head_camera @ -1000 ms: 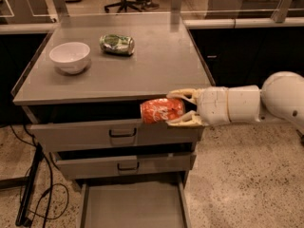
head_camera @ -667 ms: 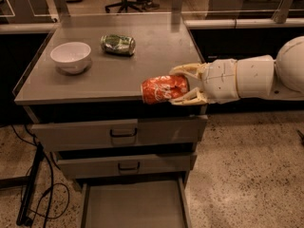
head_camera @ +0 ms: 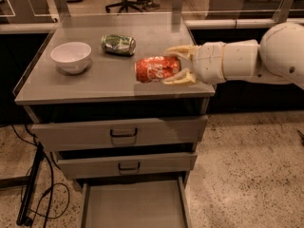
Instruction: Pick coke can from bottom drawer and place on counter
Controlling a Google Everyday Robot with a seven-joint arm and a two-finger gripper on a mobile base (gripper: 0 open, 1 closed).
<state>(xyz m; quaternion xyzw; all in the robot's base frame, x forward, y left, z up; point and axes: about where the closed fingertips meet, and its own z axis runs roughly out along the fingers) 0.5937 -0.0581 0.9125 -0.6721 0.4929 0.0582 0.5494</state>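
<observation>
coke can | held sideways over counter | gripper closed around it

Overall level: dim, warm indoor light that gives the whole scene a brownish-grey cast.
Light source: overhead and from the far side, going by the pale sheen on the far part of the counter.
Glare: bright patches on the white bowl rim and on the arm's round shell.
Tool: the tool, over the counter's right front and clamped around the coke can, is lit on top and shaded beneath.
Shadows: a soft dark patch lies under the can, and there is deep black below the counter's edge.
Bottom drawer: flat, dull grey.
Focus: soft throughout, with the can's lettering smeared and the background hazier.
Edges: the cabinet sides converge downward with a wide-angle look.
</observation>
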